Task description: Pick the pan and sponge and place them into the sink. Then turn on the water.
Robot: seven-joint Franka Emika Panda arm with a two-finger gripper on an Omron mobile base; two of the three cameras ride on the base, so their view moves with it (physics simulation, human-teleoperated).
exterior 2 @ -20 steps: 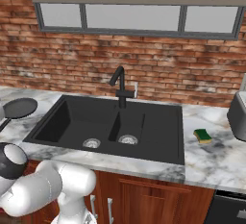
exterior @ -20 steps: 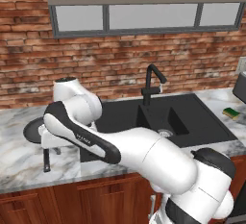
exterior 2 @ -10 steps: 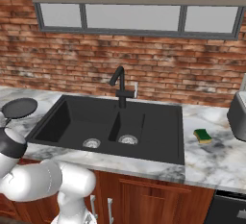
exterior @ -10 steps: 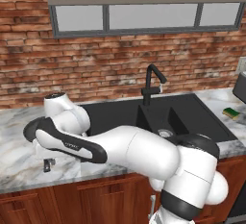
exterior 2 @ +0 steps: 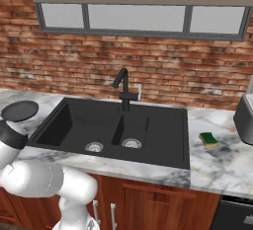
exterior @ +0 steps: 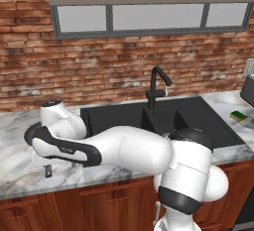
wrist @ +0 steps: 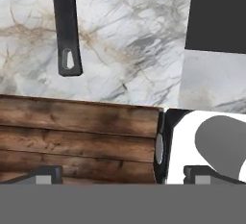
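**End effector low at the table's left edge, pan handle in view, nothing gripped**

Table point(exterior 2: 217, 165): marble top, runs wall to wall under the brick wall point(exterior 2: 148, 66) and window point(exterior 2: 133, 19). Wood cabinet fronts point(wrist: 77, 136) below it.

Sink point(exterior 2: 163, 135): black double basin set mid-table, two steel drains point(exterior 2: 94, 147), black gooseneck faucet point(exterior 2: 122, 87) at the back edge. Both basins hold nothing. No stream at the spout.

Arm point(exterior: 129, 150): folded hard to the left, reaching across the table on the left of the sink, wrist pointing down near the front edge.

Pan point(exterior 2: 20, 110): flat on the table left of the sink, well apart from the sponge. In the hand view its straight black handle point(wrist: 66, 26) lies on the marble, hanging-hole end toward the table's front edge.

Sponge point(exterior 2: 208, 138): yellow with green layer, on the table right of the sink, just beside the basin rim.

End effector point(wrist: 120, 175): fingertips point(wrist: 45, 174) wide apart, nothing between them. It looks down over the table's front edge; the handle's end sits above the left fingertip in the hand view, not touching.
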